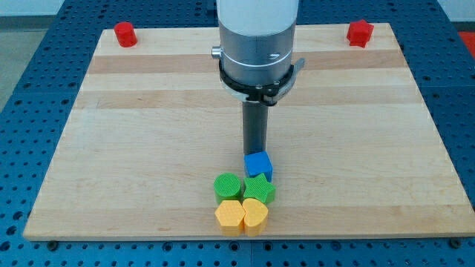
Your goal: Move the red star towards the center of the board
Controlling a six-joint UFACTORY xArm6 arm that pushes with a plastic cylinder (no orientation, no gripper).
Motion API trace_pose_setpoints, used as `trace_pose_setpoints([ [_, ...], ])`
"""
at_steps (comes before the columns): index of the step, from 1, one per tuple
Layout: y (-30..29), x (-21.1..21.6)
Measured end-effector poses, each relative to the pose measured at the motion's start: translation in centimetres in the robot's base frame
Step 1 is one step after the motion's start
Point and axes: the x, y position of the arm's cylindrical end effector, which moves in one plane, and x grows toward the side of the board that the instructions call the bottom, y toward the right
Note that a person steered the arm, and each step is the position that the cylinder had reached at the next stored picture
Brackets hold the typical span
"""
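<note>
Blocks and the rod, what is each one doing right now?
my tip: right behind the blue cube, contact hidden.
blue cube: against the green star.
green star: in the bottom cluster.
green cylinder: beside it.
yellow hexagon: front row.
yellow heart: front row.
red star: top right corner, alone.
red cylinder: top left corner, alone.

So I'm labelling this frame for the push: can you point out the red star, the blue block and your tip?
red star [360,33], camera view, centre of its body
blue block [258,164], camera view, top face
my tip [256,153], camera view, rod's lower end, touching blue block's far edge
</note>
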Motion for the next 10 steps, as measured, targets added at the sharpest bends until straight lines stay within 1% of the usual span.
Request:
trace_pose_setpoints([
  [1, 2.6, -1.7],
  [2, 10.0, -5.6],
  [3, 20.2, -10.7],
  [4, 25.7, -18.3],
  [5, 26.3, -25.6],
  [6, 23.4, -27.8],
  [7, 20.4, -28.1],
  [8, 18.6, -28.1],
  [9, 19.3, -28.6],
  [10, 19.5, -30.9],
])
